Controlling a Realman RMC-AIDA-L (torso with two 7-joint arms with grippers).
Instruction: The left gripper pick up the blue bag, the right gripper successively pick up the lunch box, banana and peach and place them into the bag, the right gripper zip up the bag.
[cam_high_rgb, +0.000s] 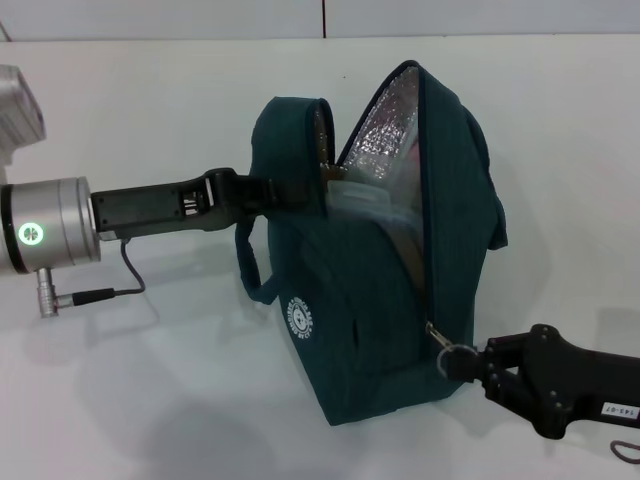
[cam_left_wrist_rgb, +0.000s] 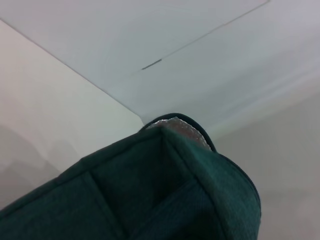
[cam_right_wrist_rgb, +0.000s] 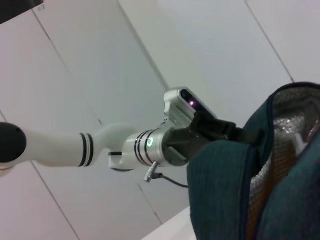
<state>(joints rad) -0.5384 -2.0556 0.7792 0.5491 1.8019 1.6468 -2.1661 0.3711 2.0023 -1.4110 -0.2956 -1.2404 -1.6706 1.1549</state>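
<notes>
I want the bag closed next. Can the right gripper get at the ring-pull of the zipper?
Probably yes: the right gripper is already at the silver ring-pull low on the dark teal fabric bag, nothing between them.

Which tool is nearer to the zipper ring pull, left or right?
Right. The right tool holds the ring pull low on the blue bag; the left tool grips the bag's upper edge.

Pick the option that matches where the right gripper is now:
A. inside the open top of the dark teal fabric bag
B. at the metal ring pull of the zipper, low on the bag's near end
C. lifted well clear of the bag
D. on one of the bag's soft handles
B: in the head view the right gripper sits at the metal ring pull, low on the near end of the dark teal fabric bag.
</notes>
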